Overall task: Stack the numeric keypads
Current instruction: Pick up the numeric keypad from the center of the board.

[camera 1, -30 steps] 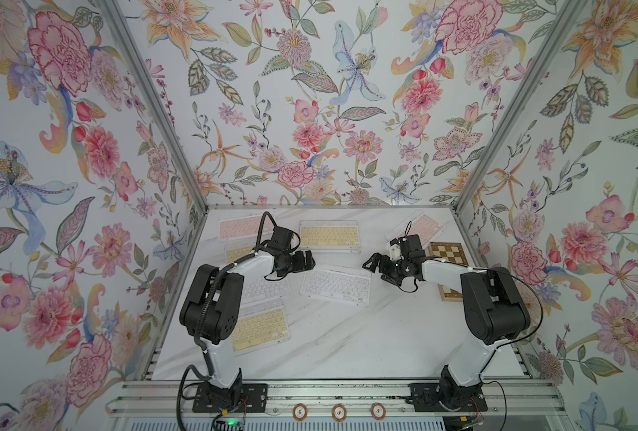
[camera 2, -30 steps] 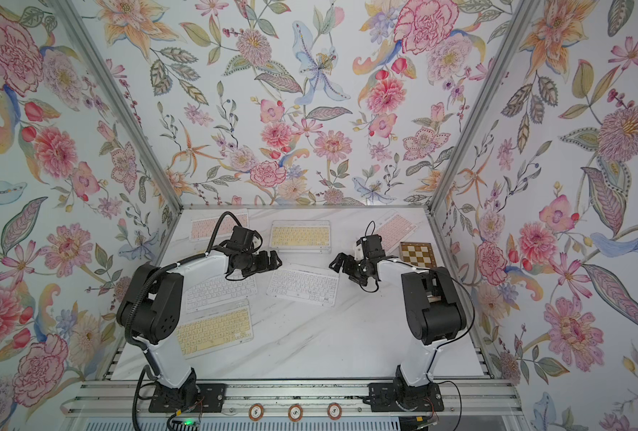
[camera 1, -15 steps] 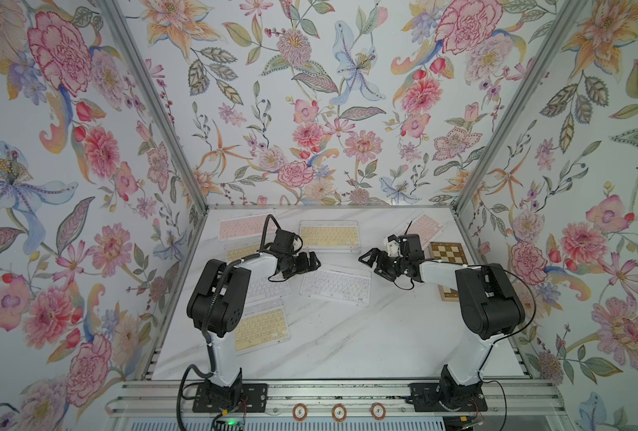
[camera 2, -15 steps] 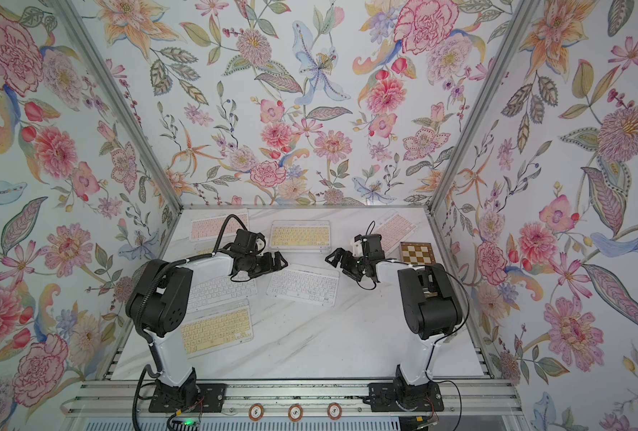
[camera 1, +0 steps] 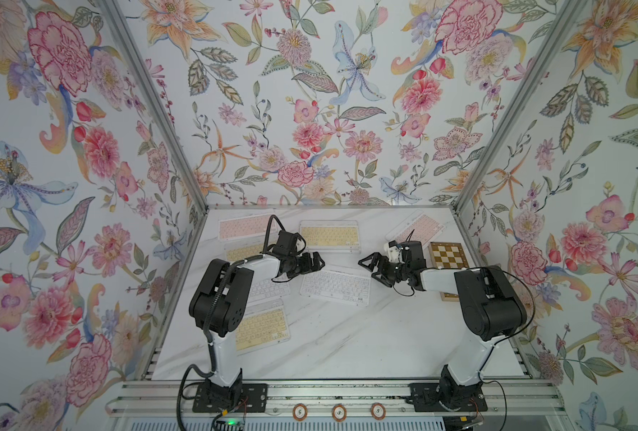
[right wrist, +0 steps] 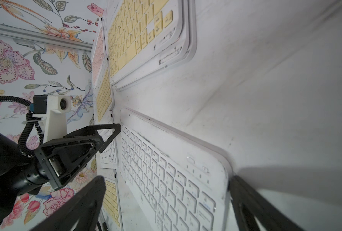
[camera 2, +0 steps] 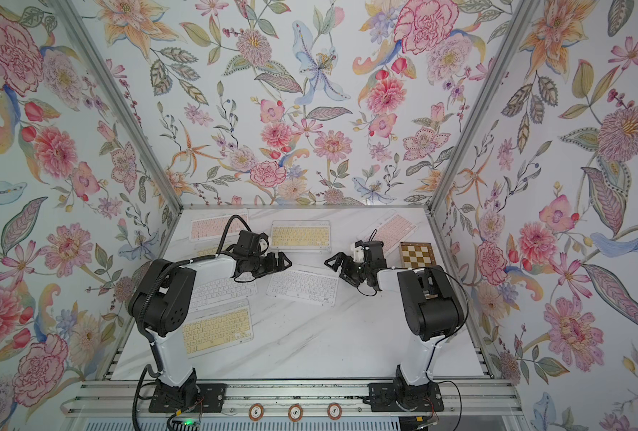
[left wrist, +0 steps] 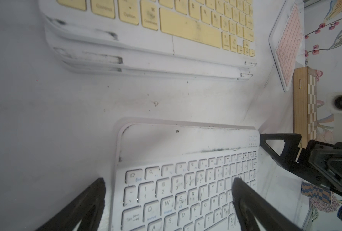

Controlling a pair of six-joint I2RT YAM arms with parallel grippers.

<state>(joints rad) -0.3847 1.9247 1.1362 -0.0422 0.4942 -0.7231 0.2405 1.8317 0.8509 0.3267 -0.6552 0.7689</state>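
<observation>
Chessboard (camera 1: 447, 255) right of the keypads (camera 1: 335, 287)

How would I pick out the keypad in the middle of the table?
On the marble table, look midway between the left end effector and right end effector. The central keypad lies alone, slightly askew, white-keyed, unlike the yellow keypad behind it.

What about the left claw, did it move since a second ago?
Yes. The left gripper slid a little to the robot's right, farther over the end of the white keyboard, which stayed put.
</observation>
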